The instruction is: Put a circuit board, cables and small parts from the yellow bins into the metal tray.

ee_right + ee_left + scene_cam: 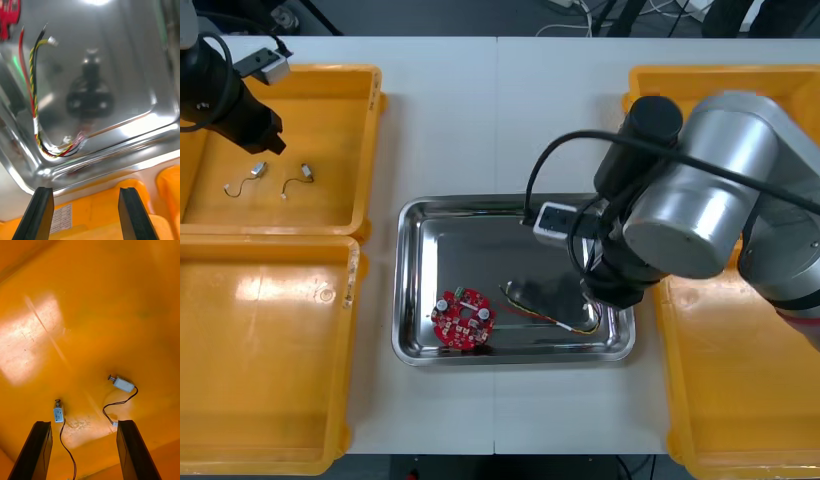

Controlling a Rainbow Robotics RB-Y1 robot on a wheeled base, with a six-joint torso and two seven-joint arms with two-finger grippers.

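Lying ahead of parted left jaws, two small metal parts [123,384]

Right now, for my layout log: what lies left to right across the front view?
Left pincer, small metal part, second small metal part, red circuit board, red and yellow cable, right pincer.

Front view: steeply down from above on the whole table [442,120], tray [470,245] at centre. Right wrist view: close over a tray corner, sharing the cable [33,90] [534,313] with the front view. Left wrist view: close above the far left bin [112,296] [330,130], sharing two small metal parts [123,384] [258,170].
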